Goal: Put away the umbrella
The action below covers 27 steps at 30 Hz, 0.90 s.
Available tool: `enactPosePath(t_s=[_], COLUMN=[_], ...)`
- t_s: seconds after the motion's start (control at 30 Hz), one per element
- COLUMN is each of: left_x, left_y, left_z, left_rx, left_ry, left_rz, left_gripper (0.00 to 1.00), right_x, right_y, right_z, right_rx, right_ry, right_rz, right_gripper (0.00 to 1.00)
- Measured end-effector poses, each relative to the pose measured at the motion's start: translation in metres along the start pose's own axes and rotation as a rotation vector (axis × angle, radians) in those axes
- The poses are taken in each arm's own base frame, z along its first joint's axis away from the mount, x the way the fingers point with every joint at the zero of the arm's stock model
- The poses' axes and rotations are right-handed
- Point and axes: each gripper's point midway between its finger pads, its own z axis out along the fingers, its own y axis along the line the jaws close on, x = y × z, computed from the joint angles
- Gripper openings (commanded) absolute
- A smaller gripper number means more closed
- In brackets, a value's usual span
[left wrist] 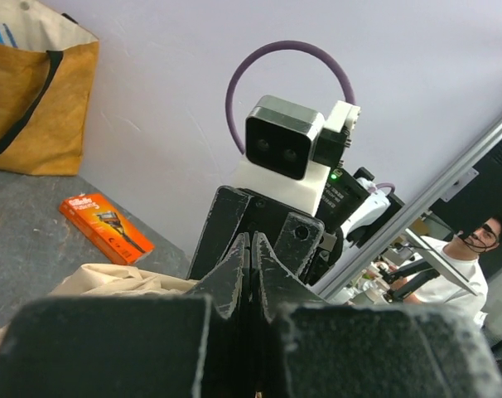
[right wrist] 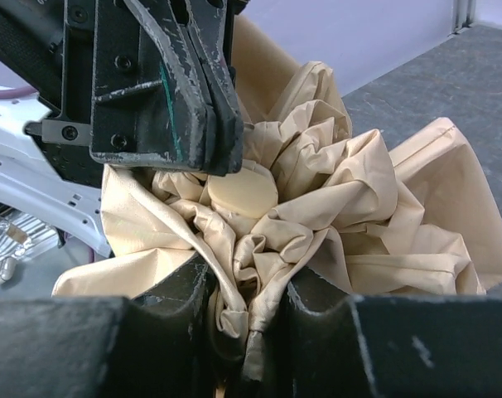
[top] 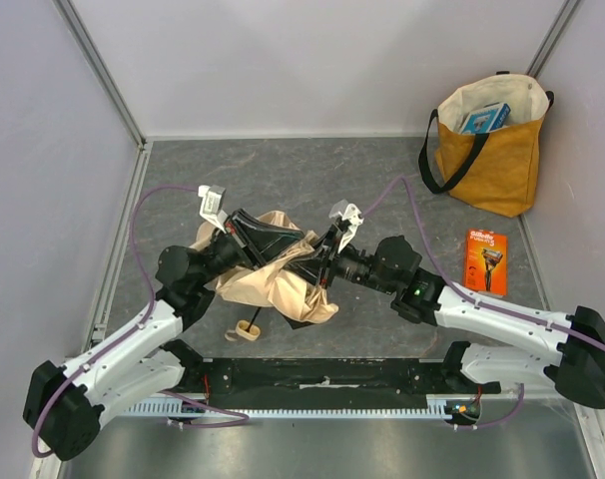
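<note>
Umbrella (top: 273, 284) fabric, pale beige, is held up in a crumpled heap above the middle of the grey table (top: 382, 190), between the two arms. Its thin black shaft (top: 254, 317) sticks out of the heap toward the near edge and ends in the small wooden knob handle (top: 246, 329), which shows just clear of the cloth.

The left gripper (top: 299, 242) reaches in from the left and the right gripper (right wrist: 247, 303) from the right, so they meet nose to nose over the heap. In the right wrist view the right gripper's fingers (right wrist: 181, 294) are clenched on a thick twist of folds that bulges up between them. A pale round cap (right wrist: 243, 189) shows in the middle of the bunched cloth just beyond. The left gripper's fingers are pressed together with hardly a gap. Their tips rest against the fabric beside that cap, but no fold is caught between them.

A mustard-yellow tote bag (top: 492, 160) with black straps stands upright at the far right corner, well apart from the umbrella, with a blue box (top: 485, 118) showing in its open mouth. An orange razor pack (top: 485, 261) lies flat on the table in front of the bag, behind the right arm
</note>
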Motion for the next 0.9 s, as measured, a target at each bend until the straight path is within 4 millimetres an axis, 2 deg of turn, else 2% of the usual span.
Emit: enactPosePath(t_s=[0.03,0.1,0.17,0.2,0.23,0.37,0.5,0.73,0.9], left_x=[-0.001,-0.003,-0.008,-0.01,-0.013,-0.022,-0.03,-0.045,-0.073], left_y=[0.001,0.001,-0.003,-0.006,-0.009,-0.016,-0.019,-0.024,-0.042], left_z=[0.0,0.001,0.002,0.002,0.001,-0.004,-0.01,-0.044,-0.068], left_rx=[-0.014,-0.042,-0.063,-0.075,-0.084,-0.129,-0.195,-0.344,-0.442], left_ry=[0.004,0.015,0.022,0.024,0.025,0.033,0.049,0.031,-0.04], left_rz=[0.001,0.015,0.046,0.06,0.076,0.133,0.196,0.31,0.397], left_gripper=[0.13,0.45,0.65,0.71,0.87,0.9,0.91,0.9,0.94], right_x=[0.0,-0.003,-0.008,-0.011,-0.016,-0.028,-0.027,-0.034,-0.031], right_y=[-0.001,-0.003,-0.003,-0.003,-0.002,0.001,0.0,0.004,0.004], right_z=[0.0,-0.002,-0.006,-0.008,-0.011,-0.022,-0.034,-0.049,-0.06], right_rx=[0.006,0.026,0.039,0.043,0.044,0.053,0.062,0.063,0.069], right_ry=[0.004,0.004,-0.004,-0.012,-0.023,-0.063,-0.075,-0.076,-0.043], right_rz=[-0.003,-0.016,-0.029,-0.036,-0.042,-0.054,-0.065,-0.123,-0.173], right_gripper=[0.0,0.0,0.0,0.0,0.0,0.0,0.0,0.0,0.0])
